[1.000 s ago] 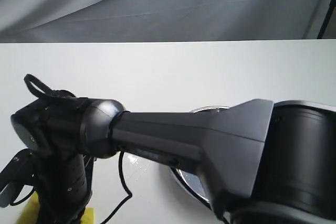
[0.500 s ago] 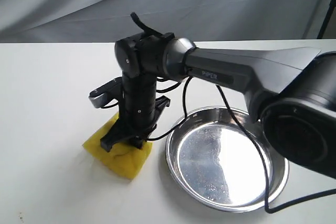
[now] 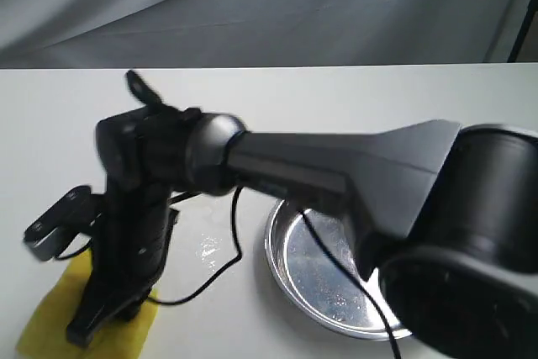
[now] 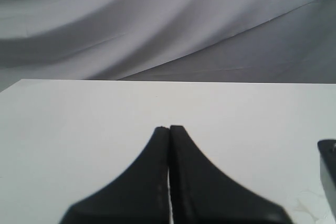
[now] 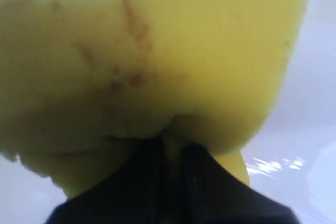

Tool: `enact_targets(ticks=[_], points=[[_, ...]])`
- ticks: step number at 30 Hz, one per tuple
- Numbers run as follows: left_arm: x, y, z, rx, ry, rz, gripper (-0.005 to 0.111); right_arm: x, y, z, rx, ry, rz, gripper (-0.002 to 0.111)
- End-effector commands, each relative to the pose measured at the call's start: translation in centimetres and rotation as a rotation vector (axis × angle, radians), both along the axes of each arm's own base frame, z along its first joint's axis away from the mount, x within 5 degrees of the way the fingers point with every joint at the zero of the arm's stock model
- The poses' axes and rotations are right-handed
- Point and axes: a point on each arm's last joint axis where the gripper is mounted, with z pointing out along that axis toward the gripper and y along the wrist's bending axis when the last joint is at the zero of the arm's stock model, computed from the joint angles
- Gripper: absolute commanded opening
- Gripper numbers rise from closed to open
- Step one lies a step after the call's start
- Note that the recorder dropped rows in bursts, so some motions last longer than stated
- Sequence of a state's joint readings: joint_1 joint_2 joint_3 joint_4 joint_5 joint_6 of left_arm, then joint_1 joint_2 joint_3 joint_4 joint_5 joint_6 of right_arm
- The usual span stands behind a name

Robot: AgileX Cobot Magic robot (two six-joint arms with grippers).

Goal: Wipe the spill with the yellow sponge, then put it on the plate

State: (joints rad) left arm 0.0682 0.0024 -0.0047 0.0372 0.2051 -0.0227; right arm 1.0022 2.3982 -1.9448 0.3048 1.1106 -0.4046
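Two grippers show, and only one holds anything. The right gripper (image 3: 102, 324) hangs from the right arm (image 3: 336, 170), which reaches across the middle to the near left of the exterior view and points down at the sponge (image 3: 44, 327). The sponge lies on the white table (image 3: 353, 98), partly hidden under the gripper, and it is blurred there. In the right wrist view the jaws stand close together, pinching a fold of yellow foam between them. The foam bulges out around the dark fingers (image 5: 142, 182) and fills most of that view. Faint brownish streaks mark its face.

The plate (image 3: 324, 296) sits on the table to the right of the sponge, apart from it, its upper part hidden behind the arm. A black cable (image 3: 220, 271) hangs from the arm and loops down over the table. Between sponge and plate a small wet patch (image 3: 208, 250) glints on the table – its colour cannot be made out.

The left gripper (image 4: 169, 129) has its jaws pressed together with nothing between them. It is held above bare table, with a grey cloth (image 4: 157, 24) behind
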Motion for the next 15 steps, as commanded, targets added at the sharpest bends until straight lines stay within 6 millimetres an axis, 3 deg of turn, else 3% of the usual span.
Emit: enact_targets(ticks=[1, 6, 10, 11, 15], points=[[0.0, 0.0, -0.1, -0.001, -0.001, 0.002, 0.0, -4.1, 2.3, -1.2, -0.007, -0.066, 0.136, 0.0], [0.0, 0.0, -0.1, -0.001, -0.001, 0.002, 0.0, -3.7, 2.9, -1.3, -0.026, -0.263, 0.176, 0.0], [0.0, 0.0, -0.1, -0.001, -0.001, 0.002, 0.0, 2.6, -0.5, -1.3, -0.131, -0.388, -0.01, 0.0], [0.0, 0.0, -0.1, -0.001, -0.001, 0.002, 0.0, 5.1, -2.5, -1.3, -0.154, -0.368, -0.105, 0.0], [0.0, 0.0, -0.1, -0.001, -0.001, 0.002, 0.0, 11.5, -8.8, -1.4, -0.222, -0.301, -0.346, 0.0]])
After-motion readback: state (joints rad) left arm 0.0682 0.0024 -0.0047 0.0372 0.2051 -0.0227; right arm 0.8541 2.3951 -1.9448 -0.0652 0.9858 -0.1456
